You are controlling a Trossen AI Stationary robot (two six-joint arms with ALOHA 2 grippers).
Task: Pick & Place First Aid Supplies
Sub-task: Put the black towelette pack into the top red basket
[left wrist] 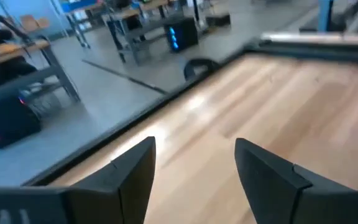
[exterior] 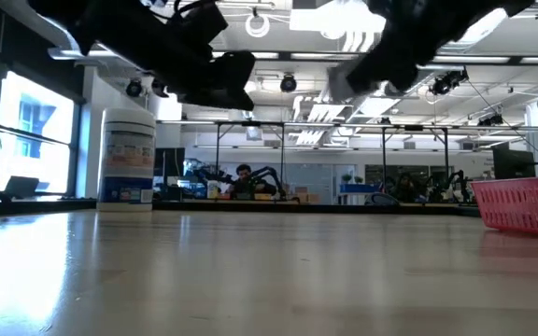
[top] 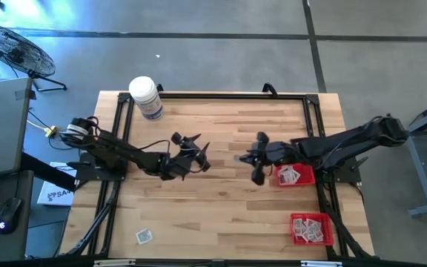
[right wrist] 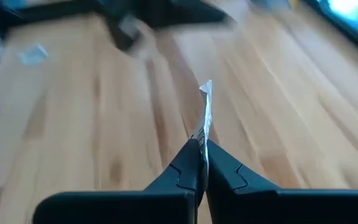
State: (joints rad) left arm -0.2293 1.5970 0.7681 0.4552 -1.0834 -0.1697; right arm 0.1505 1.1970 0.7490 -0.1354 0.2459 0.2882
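My right gripper (top: 247,158) hovers over the middle of the table, left of a red basket (top: 308,178), and is shut on one small white packet (right wrist: 205,115), seen edge-on in the right wrist view. My left gripper (top: 193,153) is open with nothing between its fingers (left wrist: 194,174); it hovers left of centre, facing the right gripper. One loose packet (top: 144,236) lies flat near the table's near left corner and also shows as a pale packet (right wrist: 33,55) in the right wrist view. Several more packets (top: 290,175) lie in that basket, and others (top: 308,228) in a second red basket (top: 328,236). My right gripper pinches the packet between its two fingertips (right wrist: 219,163) by one edge (right wrist: 200,138). The packet stands on edge, sticks out forward past the fingertips and is lifted clear of the table.
A large white bottle (top: 145,96) with a purple label stands near the far left corner, also seen in the low view (exterior: 127,157). The two red baskets sit along the table's right side. Bare wood lies between the arms and toward the near edge (top: 213,222).
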